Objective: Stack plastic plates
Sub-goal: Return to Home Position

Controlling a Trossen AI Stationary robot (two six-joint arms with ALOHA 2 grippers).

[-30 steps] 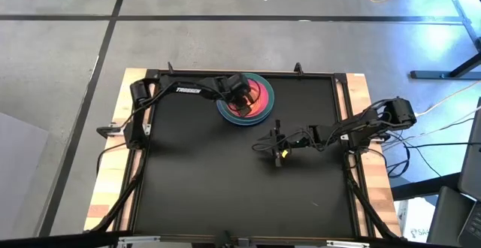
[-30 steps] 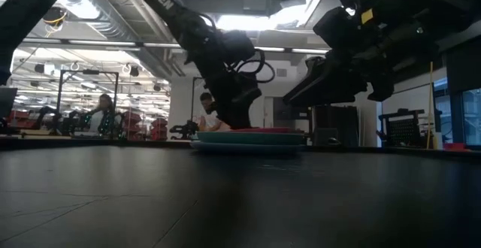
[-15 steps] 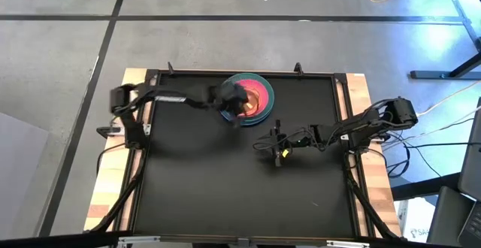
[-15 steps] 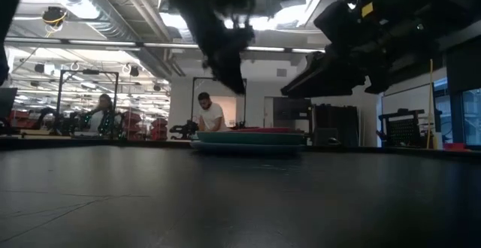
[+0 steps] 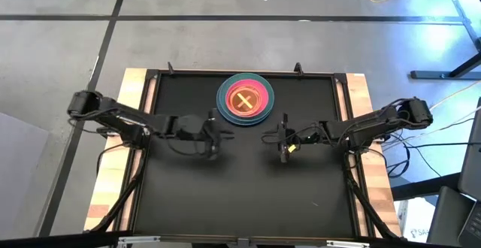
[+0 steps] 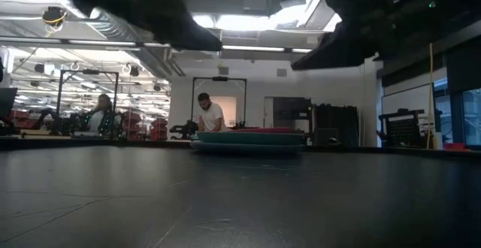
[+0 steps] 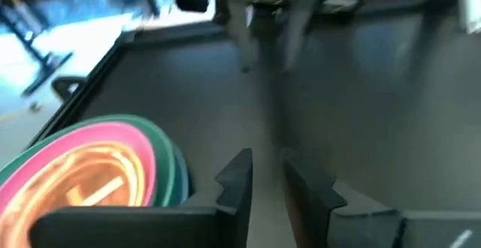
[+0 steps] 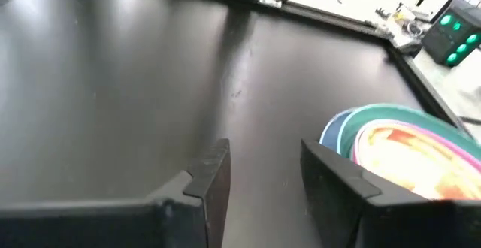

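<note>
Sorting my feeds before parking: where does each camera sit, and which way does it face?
High: above the table, facing straight down; left arm, right arm, left gripper, right gripper, plate stack.
Low: tabletop height, facing level toward the plate stack and room; arm undersides overhead.
Left wrist: on the left arm, facing the stack past its own fingers.
Right wrist: on the right arm, facing the stack past its own fingers.
Shared: all four see the plate stack.
</note>
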